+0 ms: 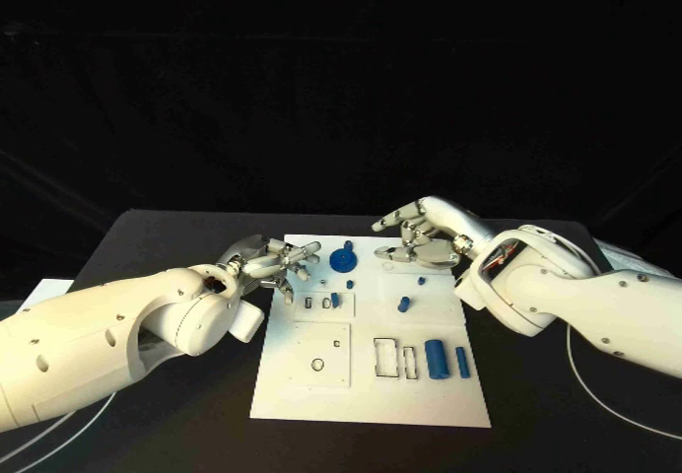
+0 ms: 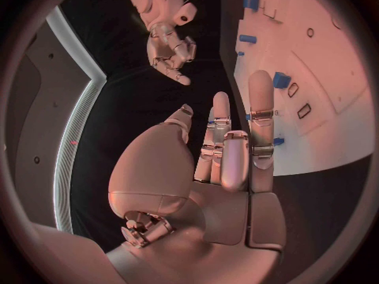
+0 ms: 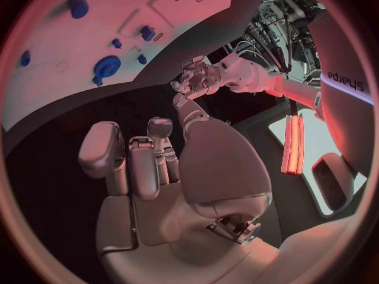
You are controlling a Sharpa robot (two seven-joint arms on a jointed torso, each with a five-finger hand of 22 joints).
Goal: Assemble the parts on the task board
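— Where's the flat white rectangular task board point(image 1: 373, 384)?

— Mid-table, on the matte black table point(image 1: 170, 232), its long sides running from the near edge toward the far one. Small blue plastic parts sit on it: a round blue gear-like part point(image 1: 344, 260) near the board's far edge, two blue cylinders point(image 1: 446, 360) lying side by side toward the near right corner, and a small blue peg point(image 1: 404, 302) between them.

— And the hands?

— The silver left hand point(image 1: 273, 263) hovers over the board's far left corner, fingers spread apart, nothing in them. From its wrist camera the fingers point(image 2: 261, 126) reach straight out over the board's edge.

— The other?

— The silver right hand point(image 1: 421, 236) hangs at the far edge, just right of the gear, fingers loosely curled and apart, holding nothing that I can see.

— The surroundings?

— Black backdrop behind the table. A white cable point(image 1: 604, 389) loops on the table's right side.
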